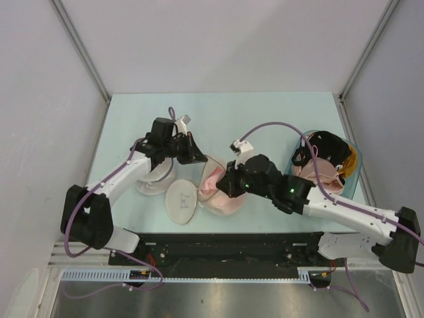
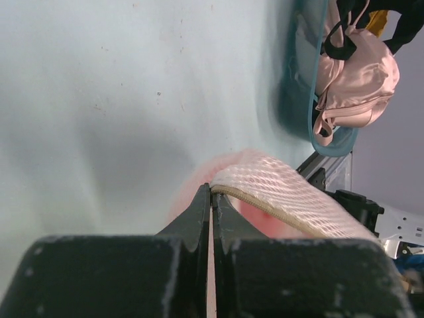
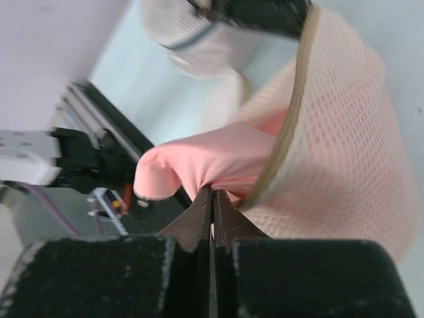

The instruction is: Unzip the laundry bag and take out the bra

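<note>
Pink soft fabric is pinched between the closed fingers of my right gripper (image 3: pixel 213 197). It is a fold of the bra (image 3: pixel 189 162), bulging out just above my fingertips. The fold comes out through the open mouth of the laundry bag (image 3: pixel 351 132), whose tan zip edge (image 3: pixel 296 106) curves up right beside it. The bag's cream mesh dome swells to the right of that edge, and more pink shows through the mesh.

My left gripper (image 2: pixel 211 192) is closed too, nipping the rim of the same bag where the mesh and zip edge meet its fingertips. From there the mesh runs away to the right, above the pale green worktop (image 2: pixel 99 99), with a pink blur under it.

From above, the bag sits near the middle of the worktop between my two grippers. My left gripper holds its far rim and my right gripper is at its right side. The bag's own white round end flap lies open just to its left, close to the near edge.

Further right, well apart from the bag, stands a teal basket (image 2: pixel 301 99). It holds a shiny pink garment (image 2: pixel 361 79) and some black clothing (image 1: pixel 328 144).
</note>
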